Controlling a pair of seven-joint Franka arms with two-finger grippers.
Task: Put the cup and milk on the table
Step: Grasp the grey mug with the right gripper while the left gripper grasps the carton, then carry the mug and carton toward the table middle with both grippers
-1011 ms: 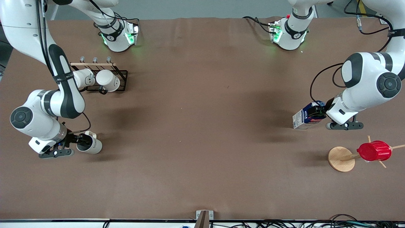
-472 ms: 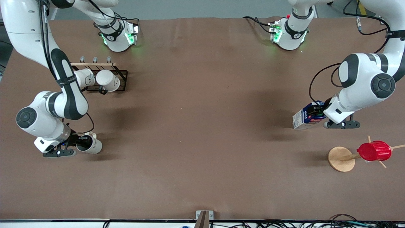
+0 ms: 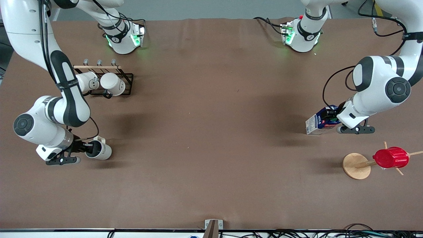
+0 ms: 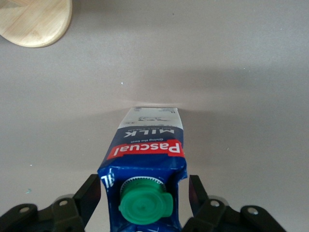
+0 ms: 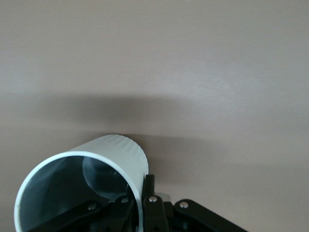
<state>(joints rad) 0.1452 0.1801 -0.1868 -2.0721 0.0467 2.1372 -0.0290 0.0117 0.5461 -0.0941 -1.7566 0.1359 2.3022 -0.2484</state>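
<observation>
Your right gripper is clamped on the rim of the cup, one finger outside the wall and one inside, holding it upright over the table toward the right arm's end, with the rack of white mugs farther from the front camera. Your left gripper stands with its fingers spread either side of the milk, a gap showing on both sides. The carton sits between them on the table, its green cap toward the wrist, and the wooden stand with the red cup is nearer the front camera
</observation>
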